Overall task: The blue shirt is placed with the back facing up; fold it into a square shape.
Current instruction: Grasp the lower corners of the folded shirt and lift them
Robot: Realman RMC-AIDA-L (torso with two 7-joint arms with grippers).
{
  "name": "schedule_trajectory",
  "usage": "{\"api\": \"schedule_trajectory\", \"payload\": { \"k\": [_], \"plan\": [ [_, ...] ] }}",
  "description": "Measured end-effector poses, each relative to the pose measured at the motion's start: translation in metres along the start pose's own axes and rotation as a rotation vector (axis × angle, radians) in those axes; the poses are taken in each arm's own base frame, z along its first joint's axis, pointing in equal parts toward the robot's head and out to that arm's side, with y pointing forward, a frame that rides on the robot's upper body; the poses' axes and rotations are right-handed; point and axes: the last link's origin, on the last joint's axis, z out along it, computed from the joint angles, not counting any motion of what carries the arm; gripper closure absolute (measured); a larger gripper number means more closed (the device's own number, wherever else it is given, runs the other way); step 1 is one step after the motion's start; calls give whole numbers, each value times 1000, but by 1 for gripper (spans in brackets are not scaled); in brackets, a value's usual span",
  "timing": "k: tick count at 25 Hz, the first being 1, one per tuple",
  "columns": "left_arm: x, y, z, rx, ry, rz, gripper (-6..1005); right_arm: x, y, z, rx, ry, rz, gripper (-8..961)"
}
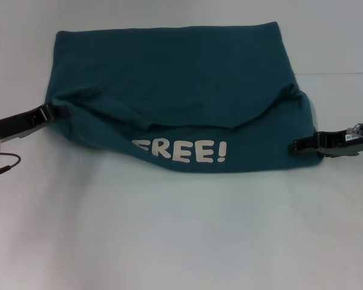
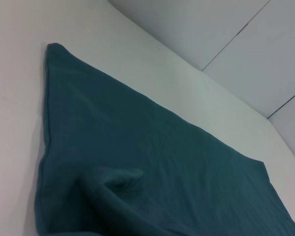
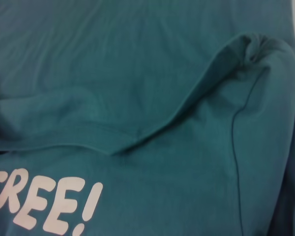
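1. The left gripper [image 1: 47, 112] is at the shirt's left edge. Its tips touch the cloth there, and it looks like it pinches the edge, but I cannot tell for sure.
2. The right gripper [image 1: 297, 146] is at the shirt's right edge, low down. I cannot tell if it holds cloth or only sits beside it.
3. The shirt [image 1: 169, 78] lies in the middle of the white table [image 1: 181, 241]. It is partly folded. The near part is not turned over, so the word "FREE!" [image 1: 181, 151] shows.
4. The folded flap has a wavy, saggy edge. If the grippers pull unevenly, the fold could go crooked.
5. If one gripper lets the cloth slip, that side could flop back and bunch up.
6. Then the shirt would not make a neat square.
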Motion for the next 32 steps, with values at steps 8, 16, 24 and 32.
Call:
{"api": "schedule_trajectory", "payload": {
  "k": [8, 16, 24, 32],
  "plan": [
    [0, 0, 0, 0, 1, -1, 963, 0, -1, -2, -5, -17, 14, 320],
    [-1, -1, -1, 0, -1, -3, 963, 0, -2, -2, -5, -17, 15, 669],
    [-2, 1, -7, -24, -73, 37, 965, 2, -6, -15, -26, 14, 1, 885],
    [-11, -5, -44, -45, -259, 57, 964, 20, -20, -54, -85, 80, 18, 910]
  ]
}}
